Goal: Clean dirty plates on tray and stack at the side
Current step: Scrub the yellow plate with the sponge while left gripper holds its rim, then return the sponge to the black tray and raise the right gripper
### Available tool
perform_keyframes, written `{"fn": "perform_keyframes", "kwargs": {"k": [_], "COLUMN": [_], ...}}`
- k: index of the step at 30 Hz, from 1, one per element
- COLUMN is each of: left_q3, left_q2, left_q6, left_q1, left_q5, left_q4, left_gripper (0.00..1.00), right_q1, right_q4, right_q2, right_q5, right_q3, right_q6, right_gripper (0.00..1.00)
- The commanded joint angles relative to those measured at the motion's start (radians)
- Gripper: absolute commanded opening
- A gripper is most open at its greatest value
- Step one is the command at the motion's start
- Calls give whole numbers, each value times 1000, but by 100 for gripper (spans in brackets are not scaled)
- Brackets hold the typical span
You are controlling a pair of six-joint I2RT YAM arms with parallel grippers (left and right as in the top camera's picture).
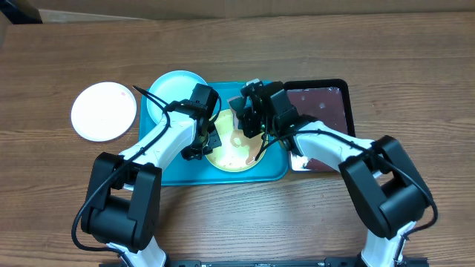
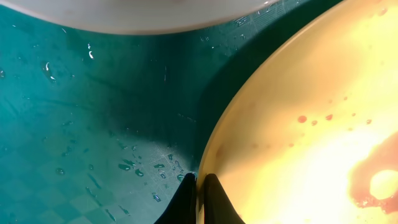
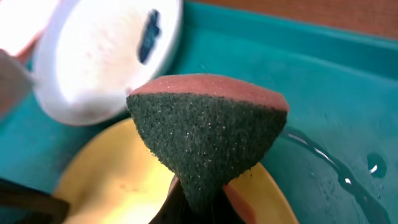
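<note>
Yellow-green plate [image 1: 237, 152] lies in the turquoise tray [image 1: 174, 174], its left rim pinched by the left gripper [image 2: 199, 198]. Right gripper [image 3: 198, 208], clamped on the sponge [image 3: 208, 127], hangs just above the plate's far side, nearer for scrubbing. Reddish smears [image 2: 367, 180] show on the plate.

L tool [image 2: 198, 183] pinching yellow plate [image 2: 292, 118] rim, wet tray [image 2: 93, 124], pale plate [image 2: 137, 15] above

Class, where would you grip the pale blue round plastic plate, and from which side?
Pinch the pale blue plate by its thin far-left rim, from the left: it seems to overhang the turquoise rectangular plastic tray there, leaving finger room beneath.
</note>
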Motion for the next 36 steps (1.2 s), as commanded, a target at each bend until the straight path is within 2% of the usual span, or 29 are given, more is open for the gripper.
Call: {"fn": "perform_keyframes", "kwargs": {"k": [1, 9, 19, 29, 36], "left_q3": [-2, -2, -2, -2, -2], "left_q2": [19, 19, 19, 19, 19], "left_q6": [12, 12, 13, 13, 13], "left_q1": [5, 5, 5, 5, 5], "left_q5": [-22, -22, -21, -21, -21], "left_q4": [2, 4, 3, 3, 4], "left_gripper": [4, 4, 4, 4, 4], "right_q1": [1, 1, -3, -3, -3], "right_q4": [25, 69, -34, -171, -230], "right_q2": [1, 43, 39, -87, -217], "right_q5": [23, 34, 39, 98, 41], "right_q3": [0, 0, 3, 3, 4], "right_q6": [3, 3, 23, -3, -4], "right_gripper": [4, 4, 4, 4, 4]}}
